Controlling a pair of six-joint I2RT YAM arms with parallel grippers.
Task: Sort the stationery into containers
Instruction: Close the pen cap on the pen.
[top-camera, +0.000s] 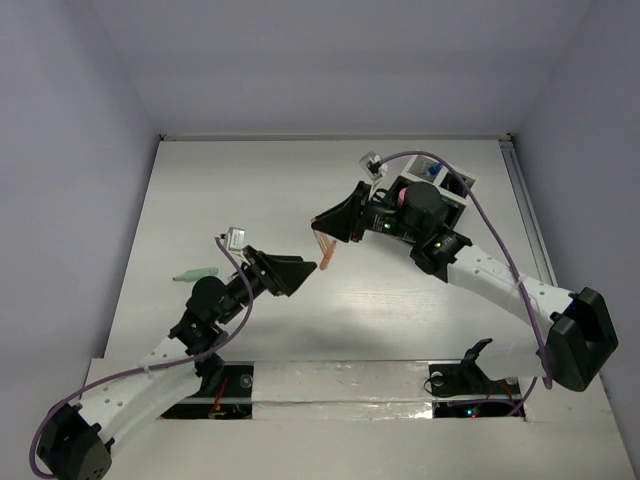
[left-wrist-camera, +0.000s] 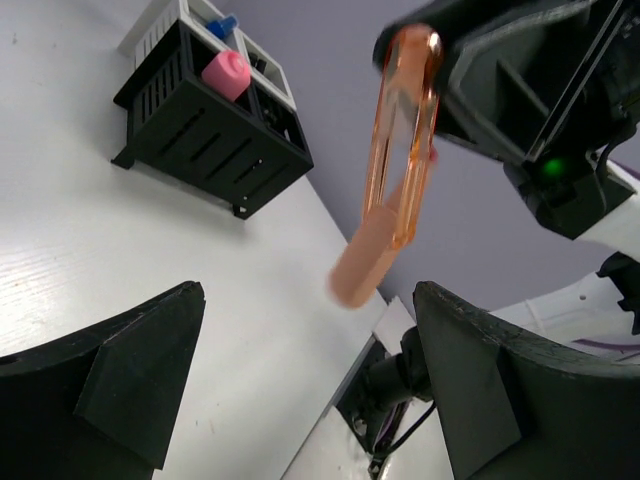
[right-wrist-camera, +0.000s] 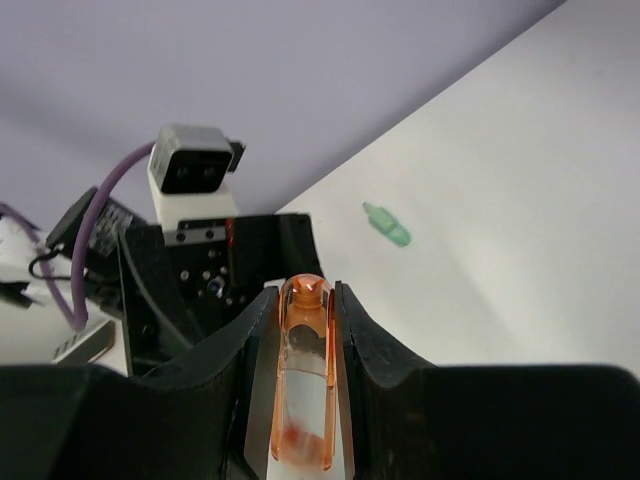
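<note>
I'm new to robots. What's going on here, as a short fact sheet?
Right gripper: shut on a translucent orange pen, held off the table
Left gripper: open, empty, facing that pen
Green marker: lying on the white table near the left arm
Black compartment box: holds a pink round-topped piece

white table boxed in by 3 plain lilac walls, evenly lit.

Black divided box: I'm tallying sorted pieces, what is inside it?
A pink round-topped piece sits in one compartment of the black box. Another holds a blue piece. The rest are partly hidden by its walls and, overhead, by the right arm.
</note>
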